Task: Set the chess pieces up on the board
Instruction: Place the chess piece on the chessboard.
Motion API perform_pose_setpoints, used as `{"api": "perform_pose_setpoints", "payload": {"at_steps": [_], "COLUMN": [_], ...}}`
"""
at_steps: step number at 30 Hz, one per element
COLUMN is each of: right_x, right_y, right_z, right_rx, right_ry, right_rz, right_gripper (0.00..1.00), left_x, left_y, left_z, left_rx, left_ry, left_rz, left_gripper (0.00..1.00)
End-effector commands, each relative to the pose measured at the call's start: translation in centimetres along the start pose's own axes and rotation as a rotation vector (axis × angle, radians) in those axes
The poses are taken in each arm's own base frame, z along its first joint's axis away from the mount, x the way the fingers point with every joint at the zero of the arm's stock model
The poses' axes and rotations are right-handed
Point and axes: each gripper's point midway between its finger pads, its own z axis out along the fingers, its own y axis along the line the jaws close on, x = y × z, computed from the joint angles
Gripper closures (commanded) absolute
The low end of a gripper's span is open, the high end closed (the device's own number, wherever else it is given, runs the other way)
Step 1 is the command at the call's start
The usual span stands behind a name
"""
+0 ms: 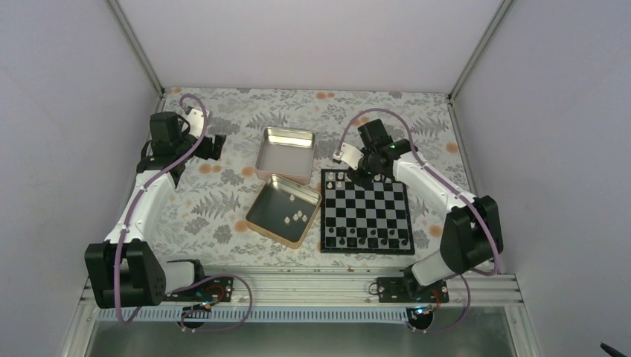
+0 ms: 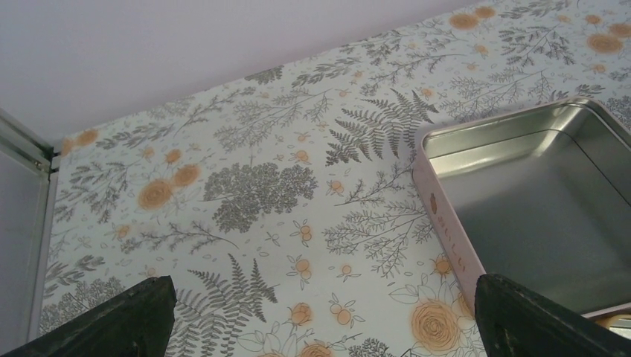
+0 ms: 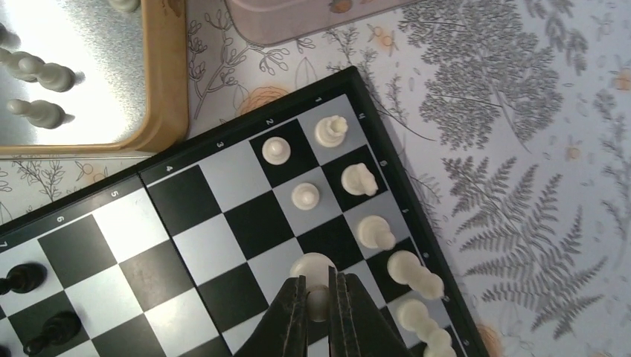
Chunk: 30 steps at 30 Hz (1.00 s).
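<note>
**Ana:** Start wide. What's on the worktop [image 1: 216, 216]?

**Ben:** The board [image 1: 366, 212] lies in front of the right arm. Two shallow tins are to its left. The farther tin [image 1: 286, 152] looks empty. The nearer tin [image 1: 271, 208] sits just beside the board, so the trip from supply to square is short.

**Ana:** And the arms?

**Ben:** The left tool [image 2: 321, 297] hangs over the floral cloth beside the farther tin. Its fingers are spread wide with nothing between them. I'd say it is parked clear of the board so the right arm has room.

**Ana:** The right one?

**Ben:** The right tool [image 3: 318, 303] points down over the board's far left corner. Its fingers are pinched almost together on a cream pawn [image 3: 312, 266]. The grip is narrow and upright, probably so the fingers slip between neighbours without knocking them.

**Ana:** Where are the other pieces?

**Ben:** The dark pieces [image 1: 368, 239] fill the near rows. Several cream pieces [image 3: 359, 179] line the far edge. Two more pawns [image 3: 277, 150] stand on the rank in front of them. The held pawn is over the next square of that rank, so I judge this is a placement. Its base is still well above the square.

**Ana:** How far along?

**Ben:** Partway, I'd judge. A few loose cream figures [image 1: 298, 217] lie in the nearer tin.
</note>
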Motion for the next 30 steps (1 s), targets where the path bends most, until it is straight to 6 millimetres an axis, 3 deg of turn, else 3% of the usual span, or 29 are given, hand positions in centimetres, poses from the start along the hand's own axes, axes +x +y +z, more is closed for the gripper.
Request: {"api": "perform_pose_setpoints", "payload": {"at_steps": [1,6,23,30], "right_x": [-0.1,0.5,3.1,4.6], "right_y": [0.4,0.4,-0.1,0.3], "right_z": [2.0,3.6,5.5,7.2], "right_rx": [-0.053,-0.071,-0.087,-0.118], "right_ry": [-0.022,0.003,0.075,0.134], "right_rz": [0.003,0.012,0.047,0.063], "right_gripper": [0.94,0.93,0.93,0.93], "left_x": [0.0,0.2,0.3,0.3], "left_y": [-0.2,-0.3,-0.3,-0.3], "left_z": [0.0,0.1,0.3,0.3], "left_rx": [0.021,0.023,0.026,0.027], "left_ry": [0.004,0.009,0.011,0.012], "left_rz": [0.006,0.006,0.006,0.005], "left_gripper": [0.00,0.00,0.00,0.00]}}
